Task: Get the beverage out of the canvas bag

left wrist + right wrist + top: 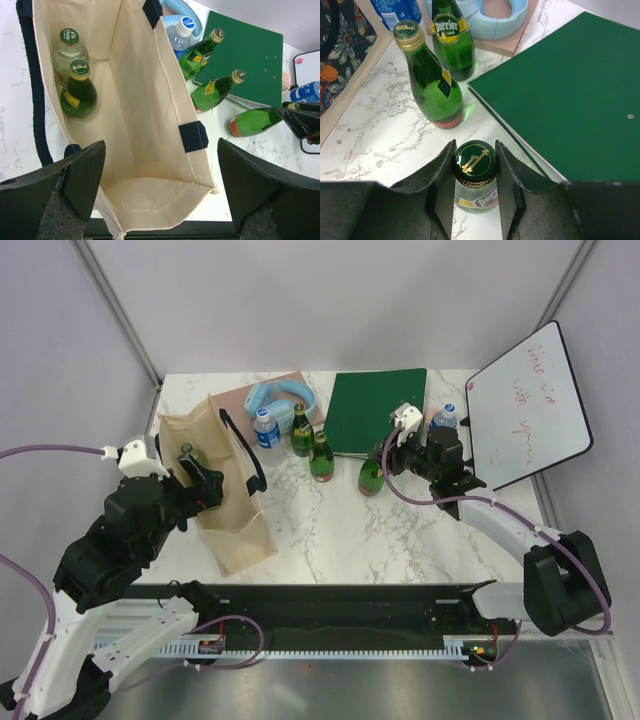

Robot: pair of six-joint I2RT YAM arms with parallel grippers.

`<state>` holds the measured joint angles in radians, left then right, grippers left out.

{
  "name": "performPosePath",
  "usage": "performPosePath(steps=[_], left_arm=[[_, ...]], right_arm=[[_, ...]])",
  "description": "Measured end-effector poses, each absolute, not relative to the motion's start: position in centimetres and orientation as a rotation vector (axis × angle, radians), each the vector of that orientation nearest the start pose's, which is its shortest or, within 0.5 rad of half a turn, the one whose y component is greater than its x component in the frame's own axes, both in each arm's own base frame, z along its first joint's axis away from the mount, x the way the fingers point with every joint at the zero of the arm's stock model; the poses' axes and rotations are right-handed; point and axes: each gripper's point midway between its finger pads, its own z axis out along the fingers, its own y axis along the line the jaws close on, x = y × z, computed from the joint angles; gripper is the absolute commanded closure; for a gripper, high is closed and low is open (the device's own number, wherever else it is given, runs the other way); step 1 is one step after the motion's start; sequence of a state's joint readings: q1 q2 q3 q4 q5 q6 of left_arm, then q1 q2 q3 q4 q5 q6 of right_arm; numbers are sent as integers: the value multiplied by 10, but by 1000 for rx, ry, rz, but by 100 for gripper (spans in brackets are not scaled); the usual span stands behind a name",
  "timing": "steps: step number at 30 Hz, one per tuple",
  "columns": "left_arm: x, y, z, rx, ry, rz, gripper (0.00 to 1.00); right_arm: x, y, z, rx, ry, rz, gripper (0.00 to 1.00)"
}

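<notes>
The canvas bag (240, 530) is standing open on the worktop (330, 530), so an arm can reach straight down into it. Two drinks are sitting at its far end, a green bottle (78, 95) touching a paler bottle (69, 50). The left hand (160, 147) is hovering over the mouth, tipped slightly down, fingers spread wide and holding nothing. The right arm is stretching out beside the green binder (377, 410). Its right hand (475, 152) is pinching the neck of a third bottle (477, 200), which is standing upright near the other bottles (321, 457), probably being parked there.
</notes>
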<state>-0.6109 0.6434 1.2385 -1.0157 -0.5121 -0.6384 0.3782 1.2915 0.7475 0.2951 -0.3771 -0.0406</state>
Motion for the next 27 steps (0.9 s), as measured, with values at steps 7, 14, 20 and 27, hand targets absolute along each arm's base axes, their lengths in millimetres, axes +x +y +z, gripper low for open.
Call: performPosePath(steps=[7, 14, 20, 27], left_arm=[[187, -56, 329, -339, 1931, -333, 1], [189, -59, 326, -333, 1944, -330, 1], [190, -60, 325, -331, 1951, -326, 1], [192, -65, 322, -317, 1972, -333, 1]], right_arm=[[365, 227, 176, -688, 1731, 590, 100], [367, 250, 178, -758, 1683, 600, 100], [373, 260, 175, -800, 1648, 585, 83], [381, 261, 178, -815, 1599, 546, 39]])
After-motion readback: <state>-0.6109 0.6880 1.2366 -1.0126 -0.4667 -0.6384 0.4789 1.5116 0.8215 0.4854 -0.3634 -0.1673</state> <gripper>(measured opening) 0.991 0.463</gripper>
